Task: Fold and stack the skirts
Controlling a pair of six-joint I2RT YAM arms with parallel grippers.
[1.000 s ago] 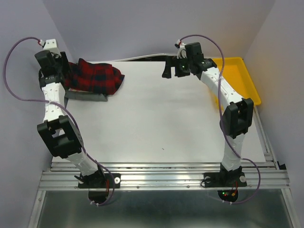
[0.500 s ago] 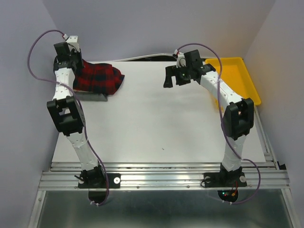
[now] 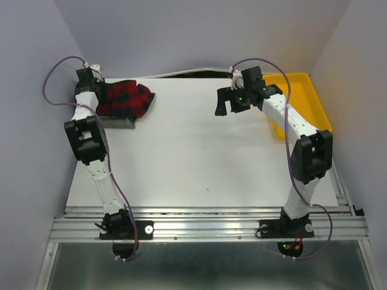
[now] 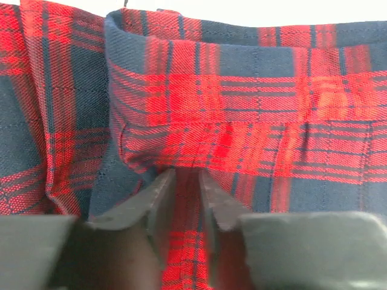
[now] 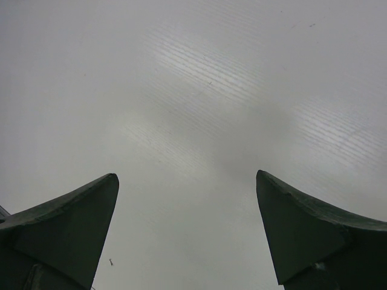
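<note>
On the white table [image 3: 199, 157] (grey walls [image 3: 199, 30]), left gripper [image 4: 185, 175] is on plaid skirt [image 3: 124, 99], fingers apart; right gripper [image 5: 186, 175] gapes.

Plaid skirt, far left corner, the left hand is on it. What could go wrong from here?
The left hand, its fingers still apart, may pinch only a thin ridge of the plaid skirt; it could slip out, or a pull could undo the fold.
It lies on a grey skirt near the table's far left edge; a tug might drag both askew or off.
</note>
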